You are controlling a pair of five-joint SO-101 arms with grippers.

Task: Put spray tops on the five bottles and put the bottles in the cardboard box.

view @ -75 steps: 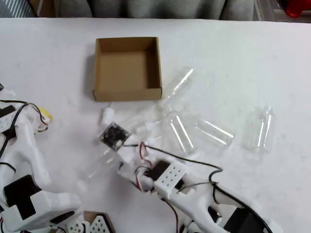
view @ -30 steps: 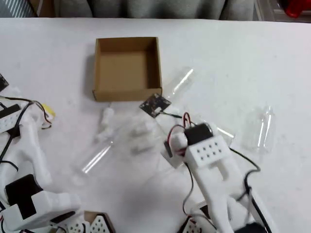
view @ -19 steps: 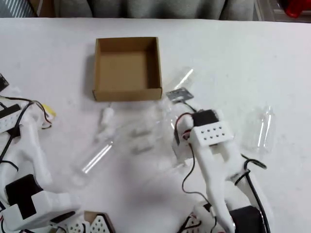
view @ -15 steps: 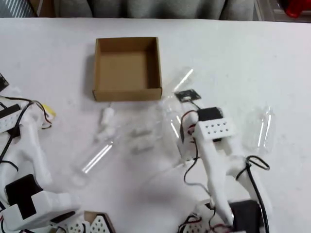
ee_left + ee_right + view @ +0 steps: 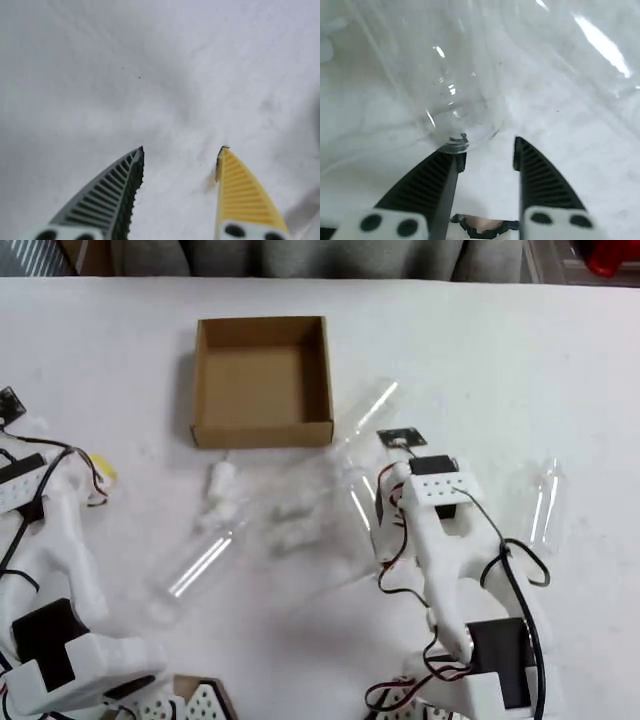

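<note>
The open cardboard box [image 5: 262, 380] stands at the back of the table, nothing inside. Clear bottles lie on their sides: one [image 5: 366, 412] by the box's right corner, one [image 5: 543, 504] far right, one [image 5: 196, 564] front left, one [image 5: 358, 508] beside my right arm [image 5: 440, 502]. White spray tops [image 5: 222, 484] [image 5: 290, 523] lie between them. My right gripper [image 5: 487, 146] is open, and a clear bottle's end [image 5: 451, 125] touches one fingertip. My left gripper [image 5: 180, 150] is open over bare table at the left edge, its yellow finger [image 5: 96, 474] visible from above.
White table cloth [image 5: 500, 360] runs wide behind and to the right of the box. The left arm's body [image 5: 50, 570] and cables fill the front left corner. The right arm's base [image 5: 495, 660] sits at the front edge.
My right arm has swung from the front left bottle rightward and back, past the spray tops, and now sits over the middle bottles. The left arm has barely shifted.
</note>
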